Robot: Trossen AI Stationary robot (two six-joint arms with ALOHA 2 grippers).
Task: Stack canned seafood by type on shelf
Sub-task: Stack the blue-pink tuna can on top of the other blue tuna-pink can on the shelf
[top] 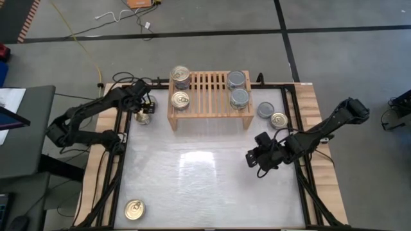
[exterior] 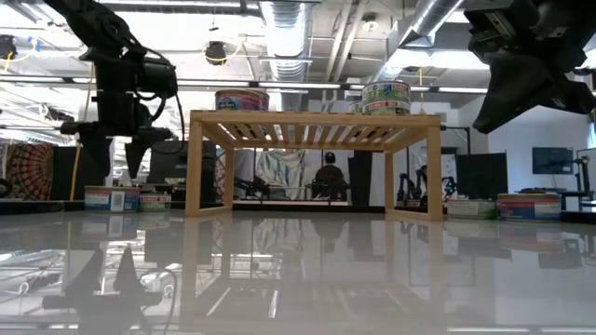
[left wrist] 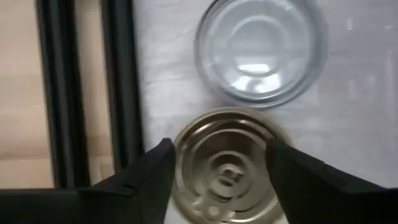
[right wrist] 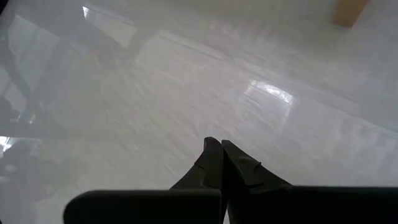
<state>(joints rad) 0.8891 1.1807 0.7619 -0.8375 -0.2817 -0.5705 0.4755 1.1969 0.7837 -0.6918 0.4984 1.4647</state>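
The left claw (left wrist: 217, 165) has its fingers spread above a gold tin (left wrist: 225, 168), not squeezing yet, so it can lift it to the shelf (top: 209, 102) beside it; the right claw (right wrist: 217, 152) hangs clenched, holding nothing.

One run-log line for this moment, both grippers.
left gripper: open, above gold pull-ring tin left of light-wood slatted shelf | right gripper: shut, empty, above table

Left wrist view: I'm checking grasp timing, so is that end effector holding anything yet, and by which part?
Not yet: the left end effector is open above a gold pull-ring can. The right end effector holds nothing.
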